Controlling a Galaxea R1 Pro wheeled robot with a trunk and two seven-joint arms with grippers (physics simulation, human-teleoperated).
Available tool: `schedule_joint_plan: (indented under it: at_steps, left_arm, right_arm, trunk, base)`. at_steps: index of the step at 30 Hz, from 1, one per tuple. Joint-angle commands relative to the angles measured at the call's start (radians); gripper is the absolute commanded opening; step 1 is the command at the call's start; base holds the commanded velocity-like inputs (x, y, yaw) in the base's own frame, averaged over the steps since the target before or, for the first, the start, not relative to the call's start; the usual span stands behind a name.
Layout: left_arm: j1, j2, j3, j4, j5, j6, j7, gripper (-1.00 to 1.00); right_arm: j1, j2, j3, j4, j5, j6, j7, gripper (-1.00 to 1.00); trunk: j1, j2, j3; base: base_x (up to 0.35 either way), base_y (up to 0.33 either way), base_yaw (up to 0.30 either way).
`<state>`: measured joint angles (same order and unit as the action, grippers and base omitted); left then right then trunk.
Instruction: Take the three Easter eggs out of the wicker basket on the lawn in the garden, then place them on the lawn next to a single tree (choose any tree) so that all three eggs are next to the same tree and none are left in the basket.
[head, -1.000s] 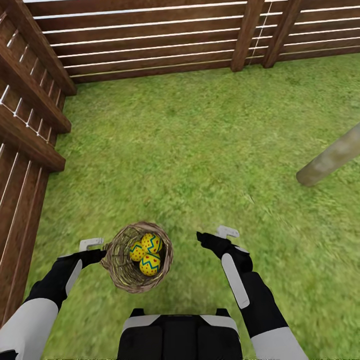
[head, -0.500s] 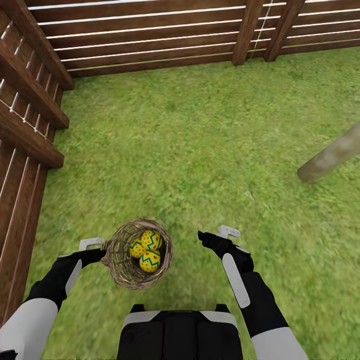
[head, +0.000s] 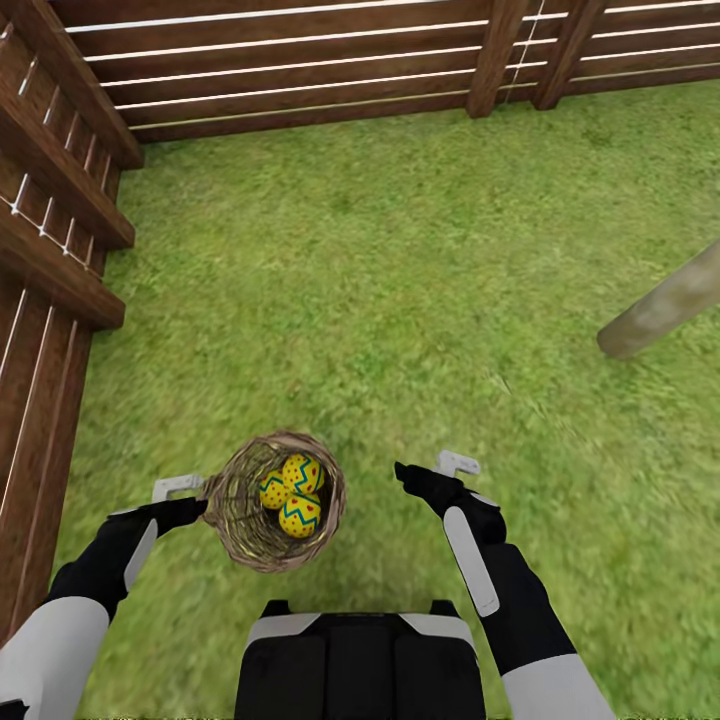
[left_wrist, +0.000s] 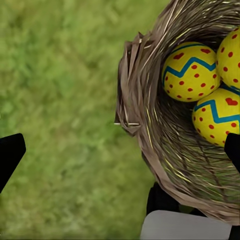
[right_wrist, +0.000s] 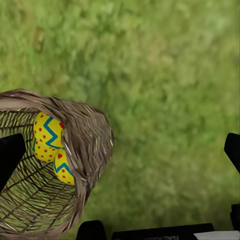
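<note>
L gripper (head: 203, 492): jaws spread wide, w/ the basket rim between the dark fingertips (left_wrist: 11, 156) in left wrist view; not closed on it, contact can't be judged. White bracket sits at rim's left edge in head view.
R gripper (head: 418, 472): jaws apart, empty, over bare grass just right of basket, not touching it.
Wicker basket (head: 240, 520): on the lawn (head: 400, 300), just ahead of robot's base, between the two arms. Mouth faces up, toward head cam; long axis approx. vertical, maybe slight lean, hard to tell.
Easter eggs (head: 292, 493): all 3 inside basket, clustered and touching, toward its far-right wall. Zigzag bands at mixed angles, so no common pointing direction.
Tree (head: 662, 310): pale trunk, far right, well apart from basket.
Fence (head: 300, 70): dark slats, far side and left.
Progress, est.: 0 of 3 eggs out; none by tree. Left: all picks, carries and placements.
</note>
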<state>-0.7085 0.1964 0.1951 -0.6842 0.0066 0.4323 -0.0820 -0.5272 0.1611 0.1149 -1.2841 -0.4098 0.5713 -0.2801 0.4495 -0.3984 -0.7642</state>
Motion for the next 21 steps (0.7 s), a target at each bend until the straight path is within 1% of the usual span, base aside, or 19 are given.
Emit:
schedule_joint_plan:
  at_steps: [1, 6, 9, 21]
  left_arm:
    - [0.000, 0.001, 0.003, -0.001, 0.001, 0.006, -0.010, 1.00]
    - [0.000, 0.003, 0.003, -0.001, -0.002, 0.007, -0.065, 1.00]
    - [0.000, 0.003, 0.003, -0.001, -0.002, 0.006, -0.080, 1.00]
    - [0.000, 0.003, 0.004, -0.001, -0.002, 0.005, -0.088, 1.00]
  right_arm:
    - [0.000, 0.000, 0.001, -0.001, -0.010, 0.002, -0.010, 1.00]
    - [0.000, 0.000, 0.002, -0.001, -0.010, 0.002, -0.010, 1.00]
    - [0.000, 0.000, 0.003, -0.001, -0.010, 0.002, -0.010, 1.00]
    - [0.000, 0.000, 0.005, 0.000, -0.009, 0.001, -0.010, 1.00]
  trunk:
    - [0.000, -0.002, -0.003]
    - [0.000, -0.002, -0.011]
    - [0.000, -0.002, -0.016]
    - [0.000, -0.002, -0.036]
  base:
    - [0.000, 0.000, 0.000]
    - [0.000, 0.000, 0.000]
    - [0.000, 0.000, 0.000]
    - [0.000, 0.000, 0.000]
